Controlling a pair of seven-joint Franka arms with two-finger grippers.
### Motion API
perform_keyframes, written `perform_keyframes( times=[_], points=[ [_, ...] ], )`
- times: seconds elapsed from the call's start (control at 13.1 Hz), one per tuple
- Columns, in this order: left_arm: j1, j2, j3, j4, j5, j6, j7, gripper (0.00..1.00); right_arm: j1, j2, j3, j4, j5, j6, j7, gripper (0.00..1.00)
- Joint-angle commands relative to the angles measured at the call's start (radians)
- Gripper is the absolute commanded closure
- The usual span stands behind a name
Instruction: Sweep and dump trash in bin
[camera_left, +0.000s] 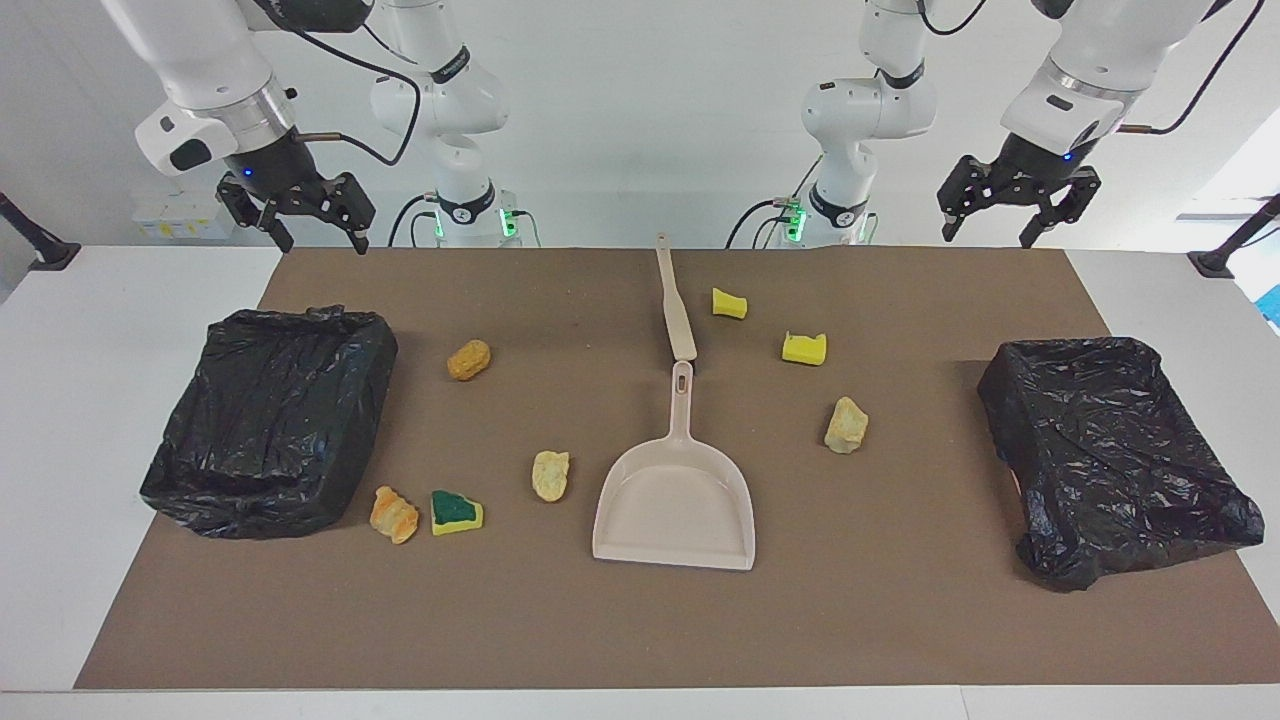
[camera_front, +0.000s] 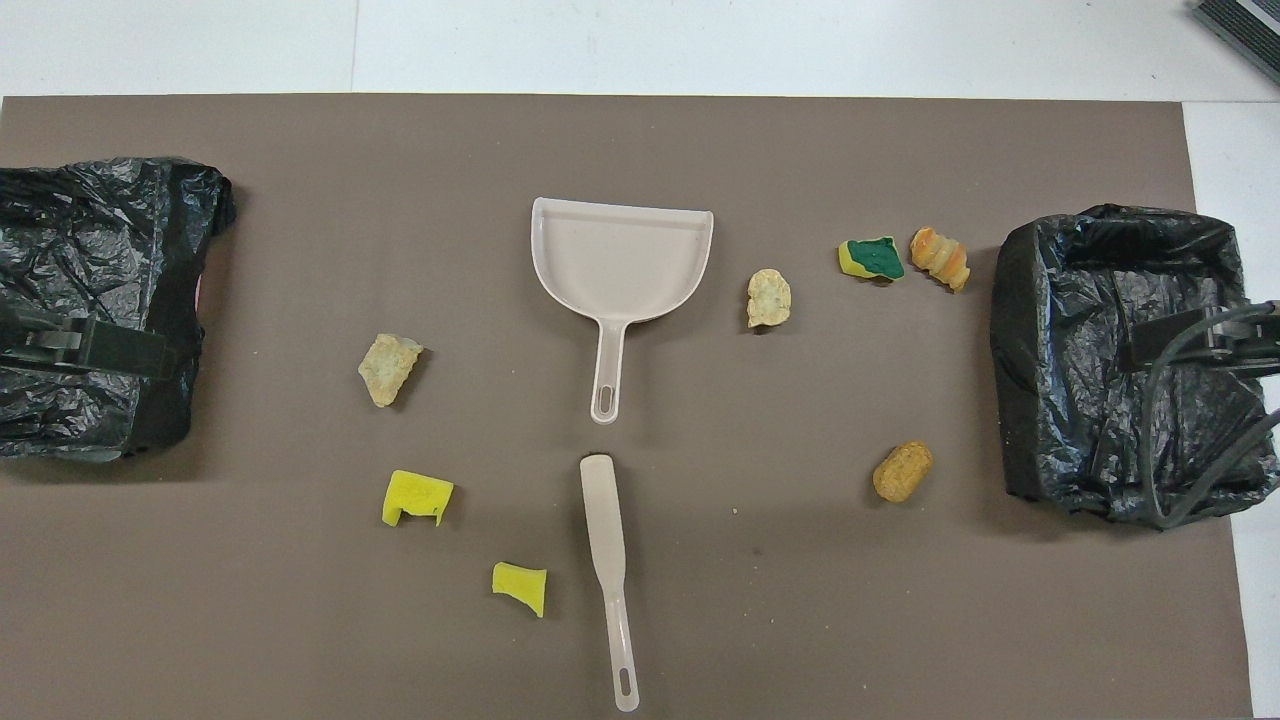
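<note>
Seven trash scraps, all loose on the brown mat (camera_left: 900, 620), none touching each other or the tools. Toward the left arm's end: small yellow sponge chunk (camera_left: 729, 303) just beside the brush, a second yellow sponge chunk (camera_left: 804, 348) slightly farther from the robots, and a pale tan lump (camera_left: 846, 425) farther out again, beside the dustpan handle. Toward the right arm's end: round orange-brown lump (camera_left: 468, 359) nearer the robots; pale bread-like lump (camera_left: 550, 475) just beside the dustpan's pan; green-topped sponge (camera_left: 456, 512) and striped orange lump (camera_left: 394, 514) side by side, close but apart, near the farther corner of that end's bin. Beige dustpan (camera_left: 676, 497) lies flat mid-mat, handle pointing at the robots, open mouth away from them. Beige brush (camera_left: 673, 300) lies flat nearer the robots, roughly in line with the dustpan handle, its broad end close to the handle tip with a small gap. Two bins lined with black bags: one at the right arm's end (camera_left: 270, 420), one at the left arm's end (camera_left: 1115, 455), both well apart from the dustpan. Right gripper (camera_left: 315, 238) hangs in the air over its bin, fingers apart, holding nothing. Left gripper (camera_left: 988, 232) likewise raised at its own end, fingers apart, holding nothing.
</note>
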Motion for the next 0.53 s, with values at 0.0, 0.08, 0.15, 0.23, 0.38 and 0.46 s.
perform_keyframes(
  times=[0.0, 0.08, 0.15, 0.23, 0.38, 0.46],
  points=[
    [0.007, -0.009, -0.002, 0.003, 0.002, -0.019, 0.008, 0.00, -0.004, -0.024, 0.006, -0.026, -0.009, 0.006, 0.008, 0.00],
    [0.007, -0.009, -0.002, 0.005, 0.002, -0.022, 0.007, 0.00, -0.004, -0.024, 0.006, -0.026, -0.009, 0.004, 0.008, 0.00],
    [0.005, -0.009, -0.004, 0.005, 0.002, -0.020, 0.007, 0.00, -0.004, -0.024, 0.006, -0.026, -0.007, 0.002, 0.008, 0.00],
    [-0.001, -0.009, -0.004, 0.005, 0.002, -0.019, -0.003, 0.00, -0.004, -0.024, 0.006, -0.026, -0.009, 0.002, 0.008, 0.00],
    [0.002, -0.009, -0.005, 0.005, 0.000, -0.022, -0.006, 0.00, -0.004, -0.024, 0.005, -0.026, -0.009, 0.002, 0.008, 0.00],
    [-0.001, -0.009, -0.005, 0.005, 0.000, -0.016, -0.006, 0.00, -0.004, -0.024, 0.006, -0.026, -0.009, 0.002, 0.008, 0.00]
  ],
)
